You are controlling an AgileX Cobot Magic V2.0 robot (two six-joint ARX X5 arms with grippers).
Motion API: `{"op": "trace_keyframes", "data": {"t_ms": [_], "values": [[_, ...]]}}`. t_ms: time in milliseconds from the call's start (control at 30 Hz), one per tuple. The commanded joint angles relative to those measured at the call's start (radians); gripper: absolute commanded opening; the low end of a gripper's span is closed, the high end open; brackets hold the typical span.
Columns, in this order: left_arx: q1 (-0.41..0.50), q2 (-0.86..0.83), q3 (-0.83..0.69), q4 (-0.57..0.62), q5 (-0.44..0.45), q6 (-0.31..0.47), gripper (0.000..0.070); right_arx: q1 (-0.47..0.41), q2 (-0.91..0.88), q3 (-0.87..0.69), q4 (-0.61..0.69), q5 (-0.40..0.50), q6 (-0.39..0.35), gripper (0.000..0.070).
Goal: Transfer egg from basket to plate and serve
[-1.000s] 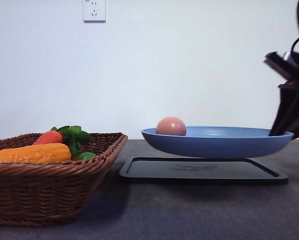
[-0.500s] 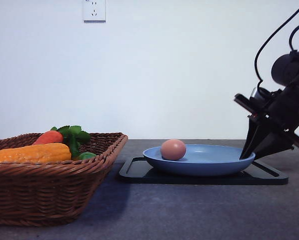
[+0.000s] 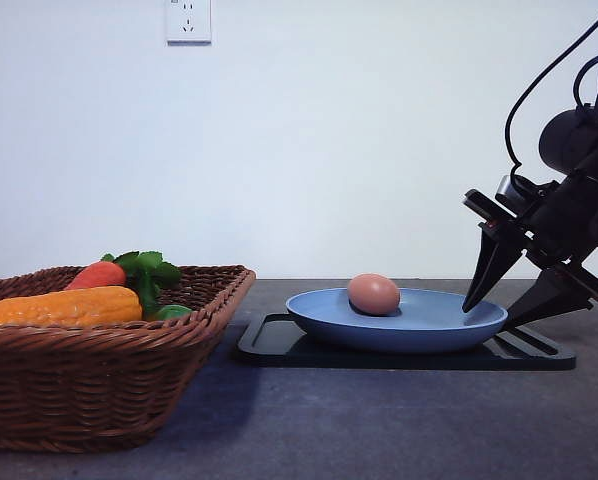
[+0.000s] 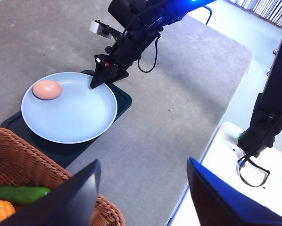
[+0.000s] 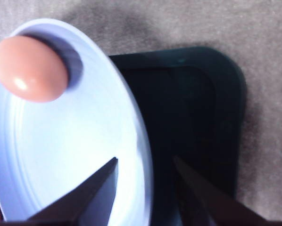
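Plate (image 3: 399, 322) lowered from mid-air onto black tray (image 3: 519, 352) on desk (image 3: 379, 430), egg (image 3: 373, 294) rolled toward centre, right tool (image 3: 504, 305) now spread around the rim, releasing; left tool (image 4: 141, 188) open; serving judged nearly complete.

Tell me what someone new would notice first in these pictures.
The egg stands out, lying in the blue plate that sits on a black tray at table centre. At the plate's right rim the right tool is open, its fingers straddling the edge. On the left, a wicker basket holds a carrot and other vegetables.
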Motion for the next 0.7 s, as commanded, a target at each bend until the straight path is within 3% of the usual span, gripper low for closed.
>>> {"op": "trace_keyframes", "data": {"t_ms": [0, 367, 467, 533, 667], "values": [[-0.005, 0.01, 0.018, 0.011, -0.004, -0.01, 0.0376, -0.007, 0.017, 0.026, -0.005, -0.003, -0.016, 0.0244], [-0.004, 0.061, 0.018, 0.018, -0.006, -0.008, 0.0375, -0.123, -0.051, 0.15, -0.177, -0.024, -0.075, 0.0244], [-0.004, 0.093, 0.018, 0.026, -0.068, 0.001, 0.0359, -0.15, -0.106, 0.16, -0.234, -0.023, -0.107, 0.0242], [-0.004, 0.119, 0.018, 0.028, -0.156, 0.022, 0.0301, -0.158, -0.149, 0.16, -0.281, -0.015, -0.121, 0.0216], [0.001, 0.188, 0.018, 0.037, -0.308, 0.092, 0.0127, -0.139, -0.241, 0.151, -0.364, 0.026, -0.155, 0.0098]]}}
